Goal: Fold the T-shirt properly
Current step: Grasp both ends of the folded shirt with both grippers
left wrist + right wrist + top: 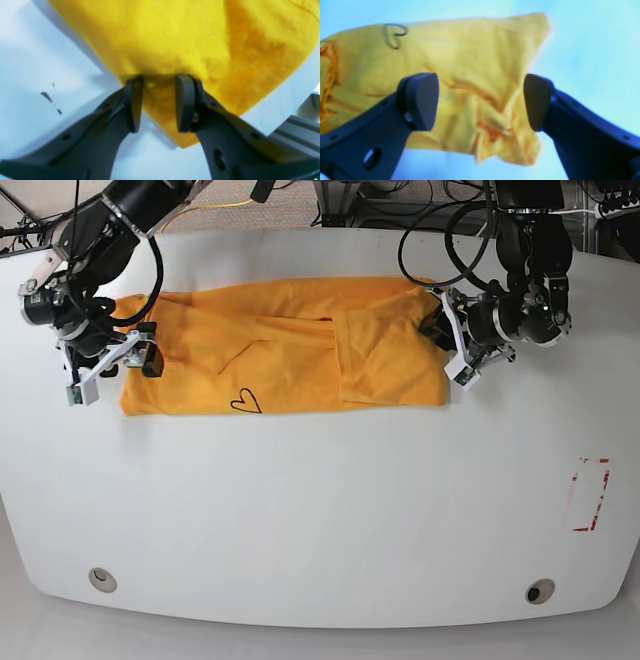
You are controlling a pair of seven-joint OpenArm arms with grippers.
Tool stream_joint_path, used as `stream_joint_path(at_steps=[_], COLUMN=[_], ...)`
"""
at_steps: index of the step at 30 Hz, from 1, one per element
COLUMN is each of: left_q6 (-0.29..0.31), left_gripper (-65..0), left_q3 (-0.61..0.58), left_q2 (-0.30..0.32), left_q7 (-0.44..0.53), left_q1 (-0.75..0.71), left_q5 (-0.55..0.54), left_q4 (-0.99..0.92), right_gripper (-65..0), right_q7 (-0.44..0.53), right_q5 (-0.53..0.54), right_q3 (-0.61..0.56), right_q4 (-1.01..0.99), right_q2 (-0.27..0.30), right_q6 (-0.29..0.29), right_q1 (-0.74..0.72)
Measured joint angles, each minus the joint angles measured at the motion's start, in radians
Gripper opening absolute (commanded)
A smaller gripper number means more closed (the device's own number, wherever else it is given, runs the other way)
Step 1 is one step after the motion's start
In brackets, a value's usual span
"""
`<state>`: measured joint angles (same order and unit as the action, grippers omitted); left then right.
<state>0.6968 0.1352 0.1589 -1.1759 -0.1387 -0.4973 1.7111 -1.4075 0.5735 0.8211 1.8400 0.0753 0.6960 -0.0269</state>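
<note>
The orange-yellow T-shirt lies on the white table, partly folded into a long band, with a flap folded over at its right end. Its black heart shows near the front edge; the "Smile" lettering is hidden. My left gripper is at the shirt's right edge. In the left wrist view the left gripper has its jaws narrowly apart over a corner of the shirt. My right gripper is at the shirt's left edge. In the right wrist view the right gripper is wide open above the crumpled shirt and heart.
A red-outlined rectangle is marked on the table at the right. Two round holes sit near the front edge. Small brown marks show on the table beside the left gripper. The table edge is close on the other side.
</note>
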Motion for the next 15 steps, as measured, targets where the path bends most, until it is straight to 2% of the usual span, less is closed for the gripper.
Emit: stream_joint_path(at_steps=[7, 11, 15], left_q6=[0.0, 0.0, 0.0], left_gripper=[-45.6, -45.6, -45.6], left_q3=[0.001, 0.002, 0.002], left_q2=[0.003, 0.003, 0.005], left_q7=[0.003, 0.004, 0.003], left_q1=[0.01, 0.021, 0.022], left_q5=[-0.003, -0.003, 0.0], left_q4=[-0.03, -0.034, -0.036], right_gripper=[-14.4, -14.4, -14.7], right_q7=[-0.003, 0.039, 0.065], right_q5=[-0.014, -0.003, -0.008], right_q3=[0.015, 0.008, 0.006], right_q4=[-0.266, -0.414, -0.522], right_q2=[0.148, 0.185, 0.2], right_q6=[-0.002, -0.002, 0.0], right_q1=[-0.099, -0.136, -0.155])
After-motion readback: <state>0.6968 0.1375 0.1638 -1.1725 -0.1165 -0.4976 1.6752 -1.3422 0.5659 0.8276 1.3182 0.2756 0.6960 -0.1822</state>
